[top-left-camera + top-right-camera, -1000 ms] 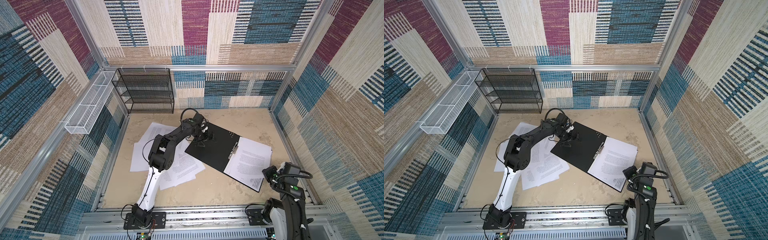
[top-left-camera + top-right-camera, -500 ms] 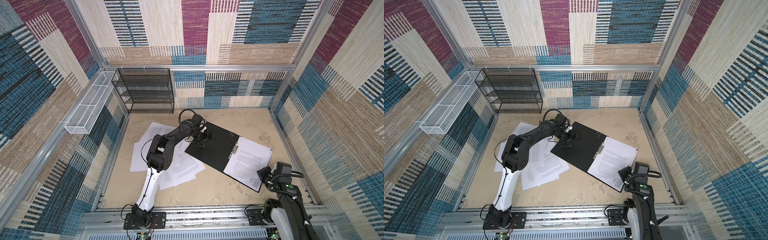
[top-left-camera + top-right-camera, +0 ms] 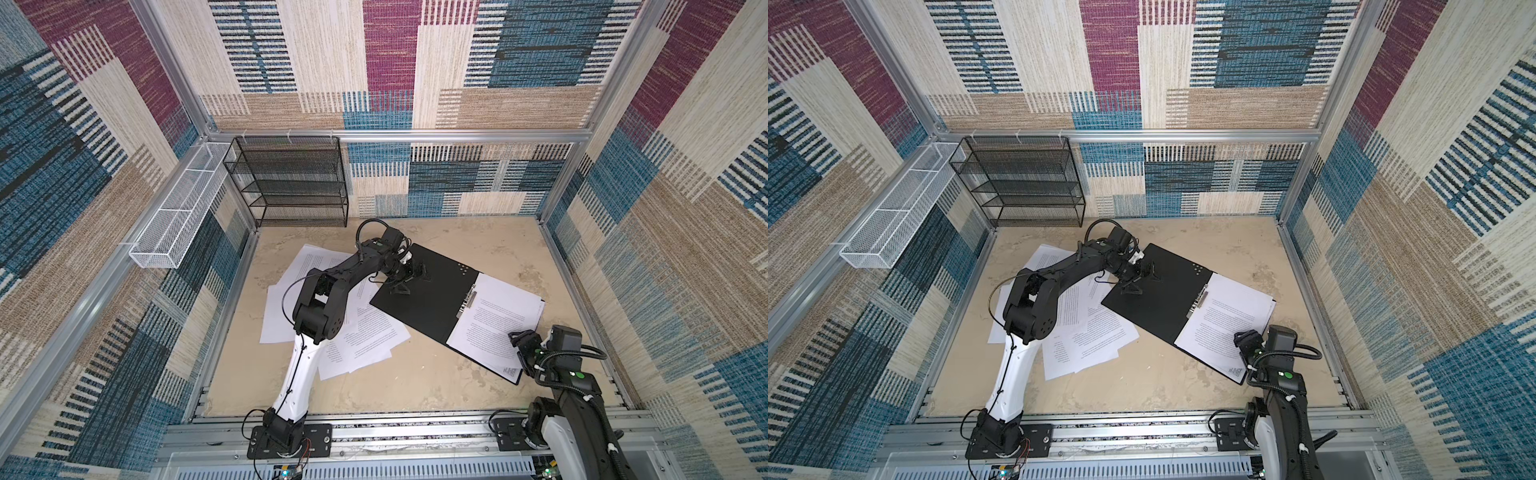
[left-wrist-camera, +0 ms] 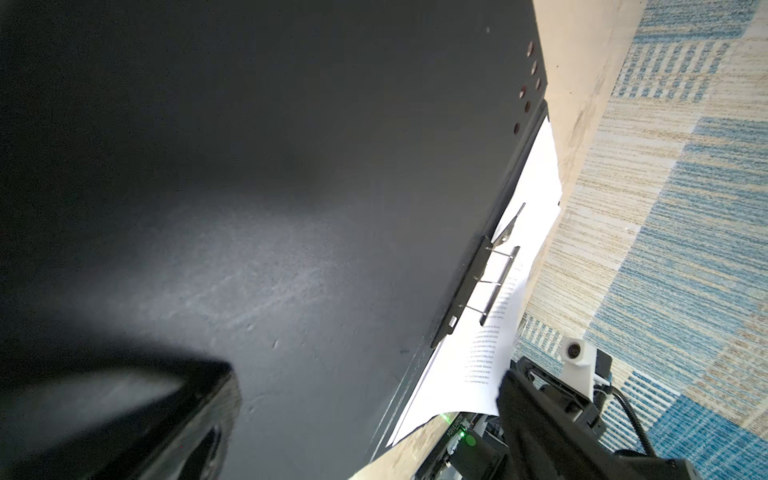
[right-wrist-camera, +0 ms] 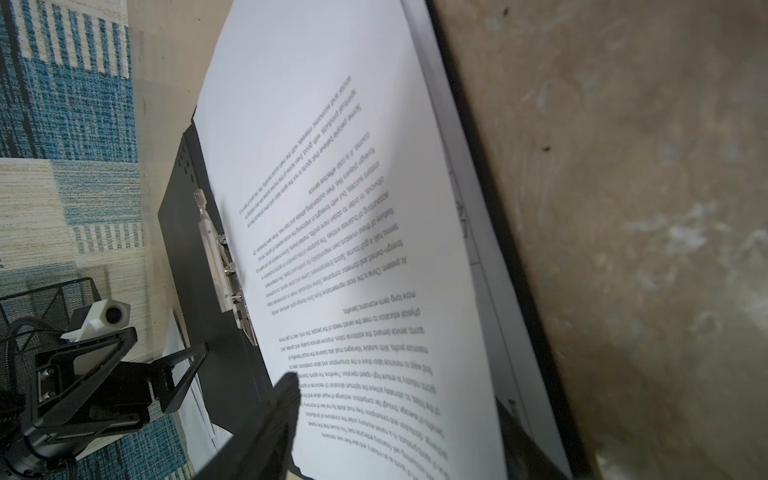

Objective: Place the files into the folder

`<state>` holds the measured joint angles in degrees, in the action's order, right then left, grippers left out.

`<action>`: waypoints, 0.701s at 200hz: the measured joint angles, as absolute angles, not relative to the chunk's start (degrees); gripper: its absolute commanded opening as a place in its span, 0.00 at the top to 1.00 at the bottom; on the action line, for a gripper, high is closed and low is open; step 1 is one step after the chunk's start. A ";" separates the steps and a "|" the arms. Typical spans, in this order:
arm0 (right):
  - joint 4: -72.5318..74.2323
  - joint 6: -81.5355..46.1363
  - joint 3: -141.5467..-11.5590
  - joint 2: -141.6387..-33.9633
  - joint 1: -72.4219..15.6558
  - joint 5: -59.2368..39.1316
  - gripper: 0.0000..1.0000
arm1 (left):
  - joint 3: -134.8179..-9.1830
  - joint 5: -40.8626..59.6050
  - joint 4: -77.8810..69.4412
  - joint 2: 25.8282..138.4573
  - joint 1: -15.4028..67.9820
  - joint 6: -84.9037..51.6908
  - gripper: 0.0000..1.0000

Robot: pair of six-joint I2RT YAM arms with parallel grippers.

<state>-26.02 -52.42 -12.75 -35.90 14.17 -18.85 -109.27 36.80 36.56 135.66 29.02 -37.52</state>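
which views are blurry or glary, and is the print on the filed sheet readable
Left wrist view: the near tool finger is an out-of-focus smear, and a soft sheen crosses the black folder. Right wrist view: the filed sheet has soft print, only partly readable. Both top views: sharp.

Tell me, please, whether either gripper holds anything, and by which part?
Nothing appears held: the left gripper is open over the black inside of the folder, and the right gripper is open over the outer edge of the filed sheets.
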 measured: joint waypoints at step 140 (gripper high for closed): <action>-31.92 -54.33 -22.24 -45.50 14.00 -4.27 0.00 | -109.10 38.96 35.99 136.22 28.25 -38.61 0.00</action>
